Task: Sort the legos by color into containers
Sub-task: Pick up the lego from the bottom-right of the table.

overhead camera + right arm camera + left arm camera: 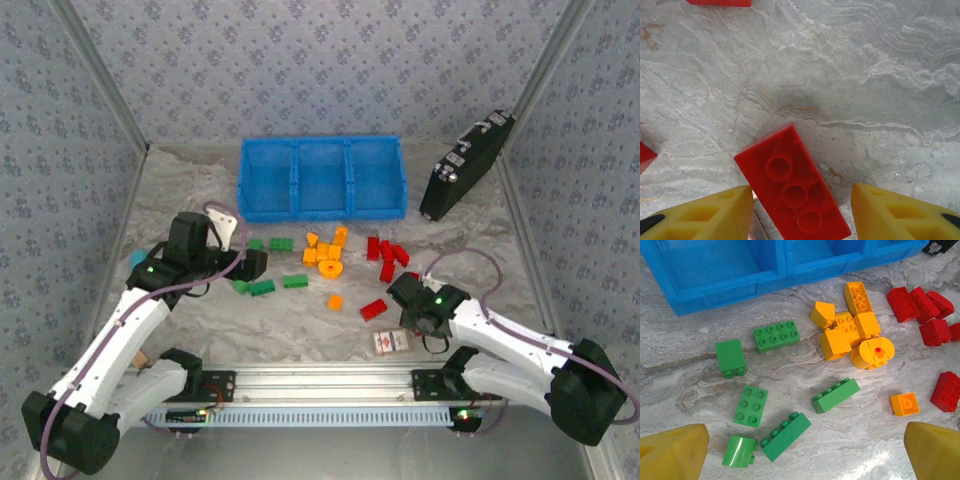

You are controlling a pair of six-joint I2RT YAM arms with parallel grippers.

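The blue three-compartment tray (322,211) stands at the back, with nothing visible in its compartments; its front wall (720,290) also crosses the top of the left wrist view. Legos lie loose in front of it: green ones (262,287) on the left, orange ones (325,252) in the middle, red ones (386,252) on the right. My left gripper (805,440) hangs open above several green bricks, a long one (786,436) nearest. My right gripper (800,200) straddles a red brick (790,185) lying studs-down; the left finger is close to it, and a gap remains on the right.
A black rectangular device (466,165) leans at the back right. A red-and-white card (392,341) lies by the right gripper near the front rail. A light blue stick (137,258) peeks out behind the left arm. Patterned walls close in both sides.
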